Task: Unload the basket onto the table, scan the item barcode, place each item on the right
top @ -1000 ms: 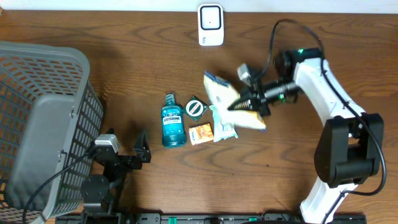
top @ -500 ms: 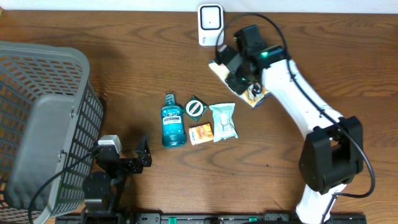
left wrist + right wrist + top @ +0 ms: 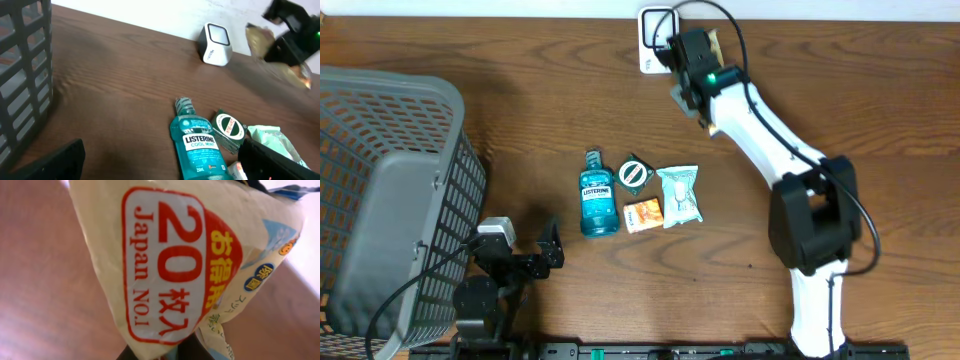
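Right pincer [image 3: 686, 52] clamped tight on the packet [image 3: 170, 265] — packet juts straight ahead of it, scanner [image 3: 658, 30] just beside.

Landmark: teal plastic mouthwash bottle [image 3: 599, 195], lying on the brown wooden table [image 3: 520, 90]
Square green-and-white box [image 3: 634, 173]: just right of the bottle
Small orange carton [image 3: 643, 215]: right, before the box
Soft pale wipes pack [image 3: 680, 194]: right, past both
White boxy barcode scanner [image 3: 658, 40]: well behind, rightward
Grey plastic mesh basket [image 3: 380, 200]: well left
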### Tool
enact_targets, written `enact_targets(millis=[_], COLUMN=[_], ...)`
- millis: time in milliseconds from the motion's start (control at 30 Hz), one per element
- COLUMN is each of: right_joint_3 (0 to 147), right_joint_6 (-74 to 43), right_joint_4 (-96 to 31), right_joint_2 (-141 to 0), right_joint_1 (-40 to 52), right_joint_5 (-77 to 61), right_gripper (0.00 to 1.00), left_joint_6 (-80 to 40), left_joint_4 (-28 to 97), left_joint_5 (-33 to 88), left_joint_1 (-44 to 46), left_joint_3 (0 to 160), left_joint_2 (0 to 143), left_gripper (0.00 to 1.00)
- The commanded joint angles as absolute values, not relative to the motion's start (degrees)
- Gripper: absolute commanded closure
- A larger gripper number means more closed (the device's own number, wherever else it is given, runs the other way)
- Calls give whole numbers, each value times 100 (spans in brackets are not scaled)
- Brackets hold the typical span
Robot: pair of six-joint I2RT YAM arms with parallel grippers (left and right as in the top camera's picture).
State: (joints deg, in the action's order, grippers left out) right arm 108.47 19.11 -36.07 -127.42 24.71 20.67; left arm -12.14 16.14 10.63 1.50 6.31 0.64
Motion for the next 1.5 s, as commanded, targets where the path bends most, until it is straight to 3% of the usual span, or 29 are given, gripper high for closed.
enact_targets(millis=[0, 267, 600, 800, 933, 1100, 1467], right_joint_3=[11915, 13625, 13780, 14562, 14685, 14682, 13421], right_joint_6=[2213, 2679, 2499, 1245, 416, 405, 309], right_joint_4=[-3677, -4007, -4010, -5968, -7310, -8106, -6519], right_joint_2=[-13231, -14532, -14680, -14197, -13673, -13500, -13511], right_joint_1=[2458, 2482, 2491, 2303, 1702, 714, -1855], right_joint_5=[2383, 2930, 3212, 3568, 3562, 3573, 3518], right_gripper=[99, 99, 99, 99, 99, 99, 99], left_joint_6=[-1164, -1164, -1164, -1164, -1164, -1164, -1164], left_joint_4=[1780, 1780, 1780, 1780, 1780, 1780, 1780], left_joint_5=[1135, 1135, 1135, 1135, 1135, 1135, 1135], left_joint_1=[119, 119, 119, 119, 119, 119, 119], left_joint_3=[552, 552, 552, 552, 552, 552, 552], left_joint_2=[60, 60, 60, 60, 60, 60, 60], left_gripper=[2, 2, 2, 2, 2, 2, 2])
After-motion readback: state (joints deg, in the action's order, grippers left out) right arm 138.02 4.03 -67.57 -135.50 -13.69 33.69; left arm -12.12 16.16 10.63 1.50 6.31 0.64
